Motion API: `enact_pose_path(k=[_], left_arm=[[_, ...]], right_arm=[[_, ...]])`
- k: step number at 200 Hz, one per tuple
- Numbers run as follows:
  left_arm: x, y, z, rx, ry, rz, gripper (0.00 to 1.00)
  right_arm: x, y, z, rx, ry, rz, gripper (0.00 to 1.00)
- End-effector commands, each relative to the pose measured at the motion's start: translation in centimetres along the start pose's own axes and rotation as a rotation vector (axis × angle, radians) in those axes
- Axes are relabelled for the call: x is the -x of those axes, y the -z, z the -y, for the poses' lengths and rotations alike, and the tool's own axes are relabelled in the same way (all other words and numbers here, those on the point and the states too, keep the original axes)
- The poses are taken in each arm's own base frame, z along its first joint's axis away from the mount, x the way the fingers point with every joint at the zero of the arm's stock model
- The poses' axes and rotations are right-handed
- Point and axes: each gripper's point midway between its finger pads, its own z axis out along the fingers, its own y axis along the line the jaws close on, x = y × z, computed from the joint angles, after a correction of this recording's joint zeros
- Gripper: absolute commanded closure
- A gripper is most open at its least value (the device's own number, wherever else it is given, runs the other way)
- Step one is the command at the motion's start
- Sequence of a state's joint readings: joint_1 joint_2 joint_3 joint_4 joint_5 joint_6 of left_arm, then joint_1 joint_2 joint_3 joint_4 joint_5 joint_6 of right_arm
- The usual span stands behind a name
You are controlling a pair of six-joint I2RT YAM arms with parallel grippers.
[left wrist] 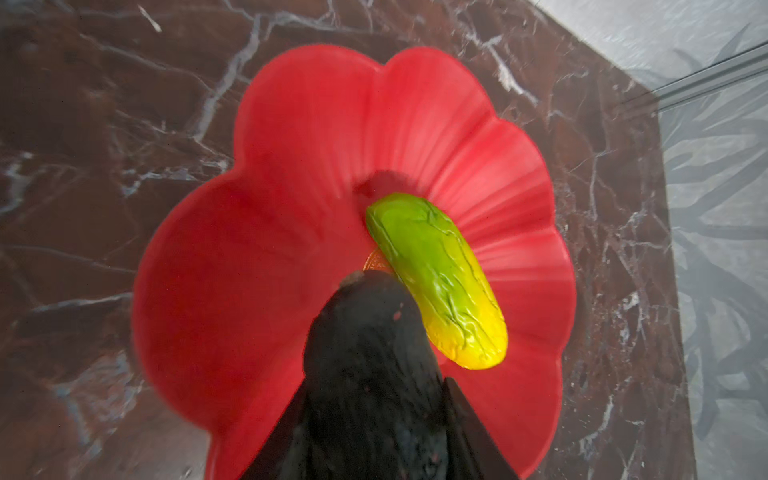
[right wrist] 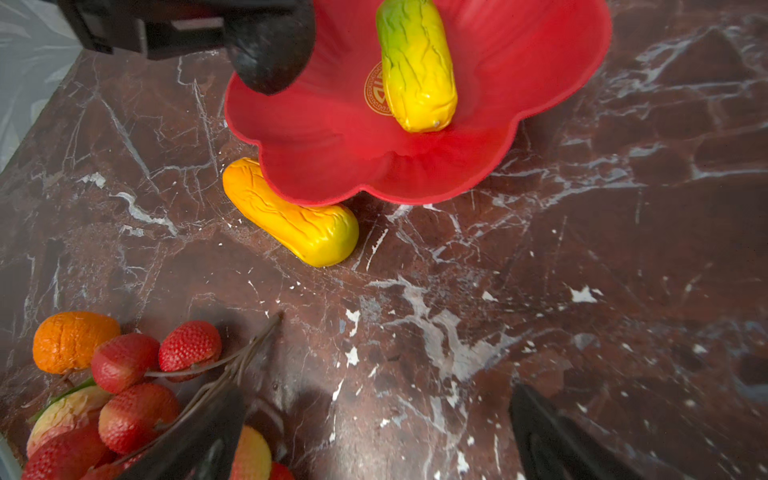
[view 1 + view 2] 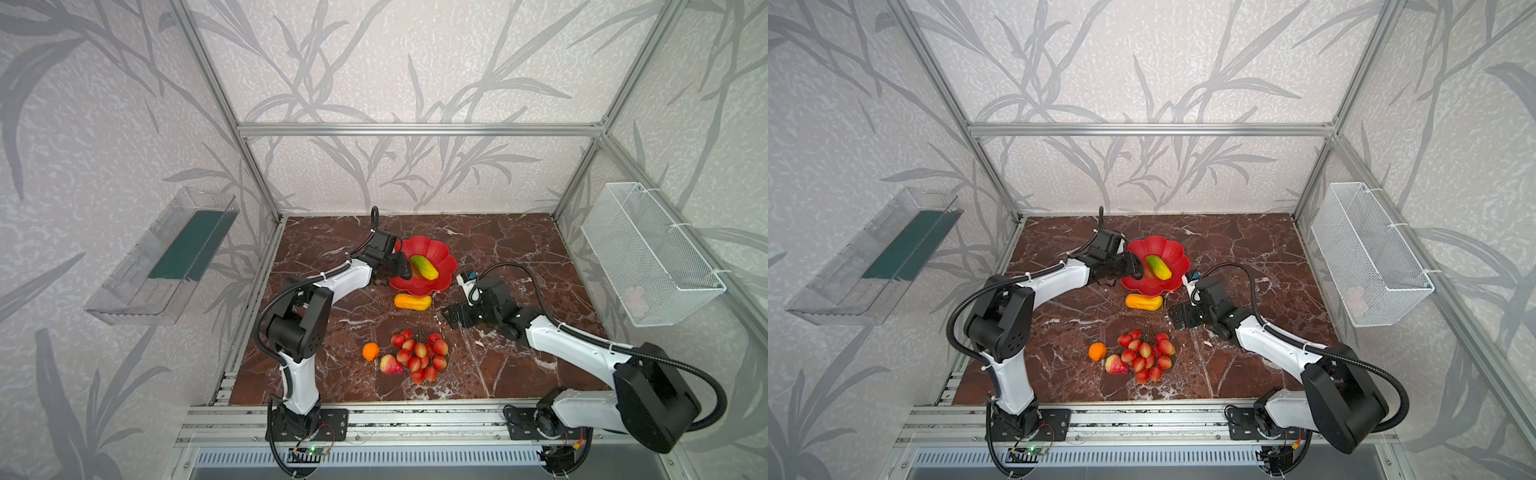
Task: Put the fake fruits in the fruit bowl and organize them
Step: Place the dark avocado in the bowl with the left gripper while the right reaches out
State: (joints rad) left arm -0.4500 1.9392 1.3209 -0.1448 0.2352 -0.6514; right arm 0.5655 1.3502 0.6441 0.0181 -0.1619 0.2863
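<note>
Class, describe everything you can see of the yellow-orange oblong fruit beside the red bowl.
The yellow-orange oblong fruit looks like glossy moulded plastic with wrinkled ridges, orange at one end and yellower at the other. It lies on its side on the marble tabletop, partly under the overhanging rim of the red bowl.

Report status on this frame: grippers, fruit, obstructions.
Left gripper shut, empty, above bowl. Right gripper open, empty, over table. Green fruit in bowl; yellow fruit, orange, peach, berries on table. Yellow fruit partly under bowl rim.
</note>
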Motion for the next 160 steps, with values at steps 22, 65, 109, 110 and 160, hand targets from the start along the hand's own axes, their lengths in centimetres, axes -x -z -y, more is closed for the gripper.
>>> enact_pose_path(k=[22, 65, 109, 110, 160], left_arm=[[1.5, 0.3, 2.3, -0.047, -0.008, -0.001, 0.36], [5.2, 7.5, 4.2, -0.039, -0.066, 0.149, 0.25], [6.0, 16.3, 1.8, 0.044, -0.070, 0.358, 0.17], [5.8, 16.4, 1.7, 0.048, -0.068, 0.359, 0.17], [0.4, 24.5, -5.3, 0.153, 0.023, 0.525, 0.08]], right_arm=[[1.8, -2.8, -1.7, 0.108, 0.041, 0.046, 0.01], [2.7, -5.6, -2.3, 0.159, 0.075, 0.075, 0.01], [3.1, -8.7, -2.9, 0.212, 0.061, 0.062, 0.03], [3.1, -8.7, -2.9, 0.214, 0.061, 0.063, 0.03], [1.4, -9.5, -7.0, 0.307, 0.130, 0.040, 0.05]])
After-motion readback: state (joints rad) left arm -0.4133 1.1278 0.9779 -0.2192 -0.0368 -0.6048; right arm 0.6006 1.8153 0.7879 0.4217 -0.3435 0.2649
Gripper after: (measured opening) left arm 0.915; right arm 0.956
